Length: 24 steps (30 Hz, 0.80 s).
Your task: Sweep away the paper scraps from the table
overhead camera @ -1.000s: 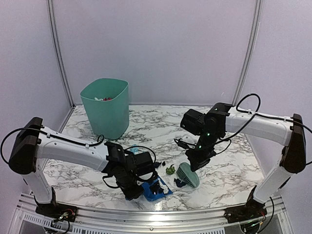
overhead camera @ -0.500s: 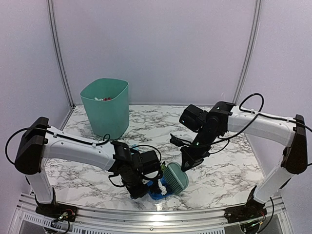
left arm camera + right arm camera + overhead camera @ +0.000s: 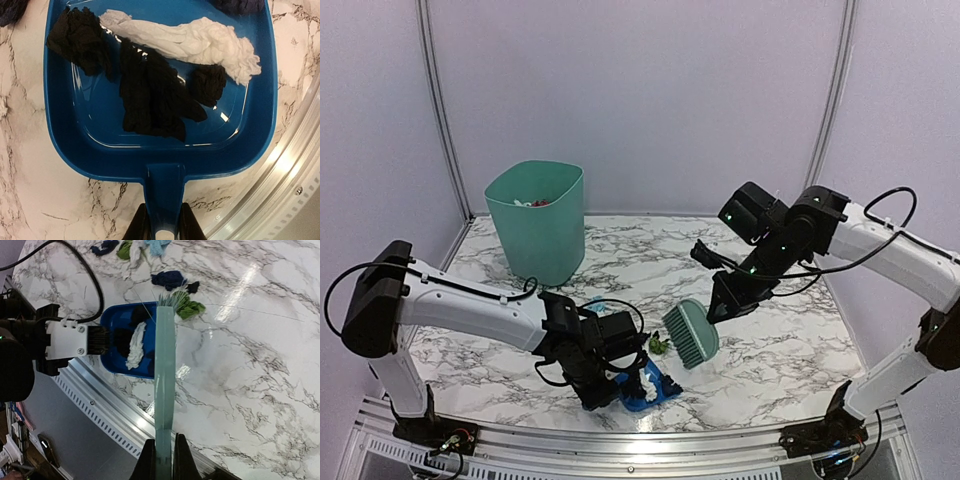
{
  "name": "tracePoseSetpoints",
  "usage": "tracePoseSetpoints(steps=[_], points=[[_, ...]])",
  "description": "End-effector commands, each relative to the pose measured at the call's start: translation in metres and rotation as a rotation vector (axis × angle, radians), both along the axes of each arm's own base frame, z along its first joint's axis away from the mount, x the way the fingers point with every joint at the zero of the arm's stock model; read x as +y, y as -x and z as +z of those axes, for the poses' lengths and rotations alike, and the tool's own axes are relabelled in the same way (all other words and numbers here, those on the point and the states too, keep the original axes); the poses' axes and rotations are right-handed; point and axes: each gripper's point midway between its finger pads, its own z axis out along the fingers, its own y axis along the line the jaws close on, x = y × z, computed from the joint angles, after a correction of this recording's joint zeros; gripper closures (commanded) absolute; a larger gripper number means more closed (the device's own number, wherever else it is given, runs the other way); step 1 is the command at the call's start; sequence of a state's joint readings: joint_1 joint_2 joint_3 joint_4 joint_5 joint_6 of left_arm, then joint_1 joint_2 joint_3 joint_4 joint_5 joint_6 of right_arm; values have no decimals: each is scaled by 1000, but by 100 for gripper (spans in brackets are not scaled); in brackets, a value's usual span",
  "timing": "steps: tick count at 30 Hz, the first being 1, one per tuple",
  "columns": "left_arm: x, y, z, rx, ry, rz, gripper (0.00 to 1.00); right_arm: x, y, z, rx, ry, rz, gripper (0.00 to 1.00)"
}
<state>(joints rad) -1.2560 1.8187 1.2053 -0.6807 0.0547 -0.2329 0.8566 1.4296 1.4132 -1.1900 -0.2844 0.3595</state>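
Left end effector (image 3: 162, 226) pinches dustpan (image 3: 100, 150) (paper scraps (image 3: 155, 95) inside); right end effector (image 3: 163, 456) pinches brush (image 3: 164, 365); bin (image 3: 535, 225) behind.

Before me the counter (image 3: 790, 350) is white marble with grey veins, and a metal rail (image 3: 720, 440) runs along its near edge. A green bin (image 3: 537, 222) stands on it at the far left, and a blue dustpan (image 3: 160, 150) rests near the rail. Just beyond the dustpan lie loose paper scraps (image 3: 170, 279): dark blue, green, light blue.
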Motion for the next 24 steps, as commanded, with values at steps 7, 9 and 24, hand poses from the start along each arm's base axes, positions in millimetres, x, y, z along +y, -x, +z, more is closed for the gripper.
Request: tracePoseSetpoints(steps=[7, 9, 24], points=[[37, 15, -2, 24, -35, 64, 100, -39, -31, -13, -78, 167, -153, 100], [41, 17, -4, 26, -39, 71, 100, -39, -28, -22, -51, 185, -140, 100], [32, 15, -3, 31, -27, 73, 100, 29, 48, -59, 163, 137, 98, 100]])
